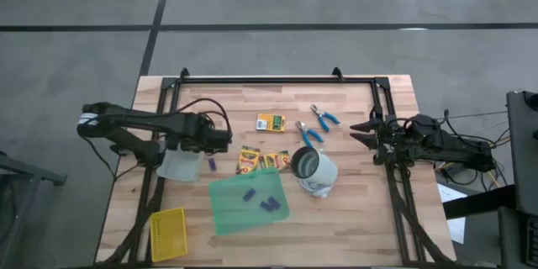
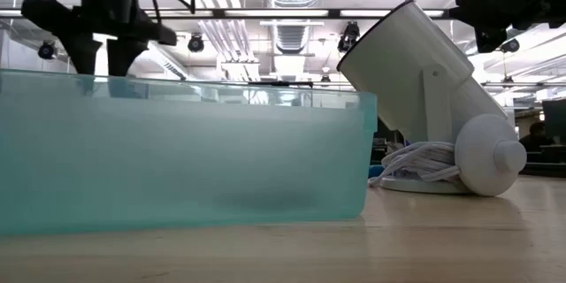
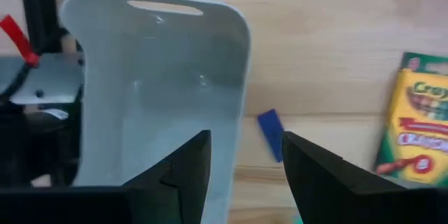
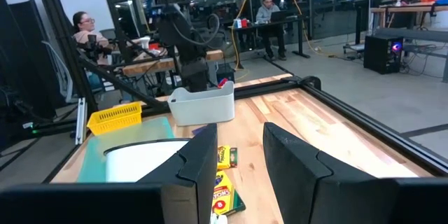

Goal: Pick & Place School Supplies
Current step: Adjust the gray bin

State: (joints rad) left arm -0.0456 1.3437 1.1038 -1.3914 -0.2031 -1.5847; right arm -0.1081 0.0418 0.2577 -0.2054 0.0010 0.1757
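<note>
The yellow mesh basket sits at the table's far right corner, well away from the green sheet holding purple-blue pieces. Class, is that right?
Not quite. The yellow mesh basket sits at the near left corner of the table, not the far right, as the high view shows. The rest holds: it lies apart from the green sheet, which carries purple-blue pieces.

Bright overhead lighting; wrist foregrounds blurred

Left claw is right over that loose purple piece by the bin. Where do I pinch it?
Pinch the purple piece across its narrow width, coming straight down. It lies flat on bare wood, free of the bin, and the open left claw is still well above it.
</note>
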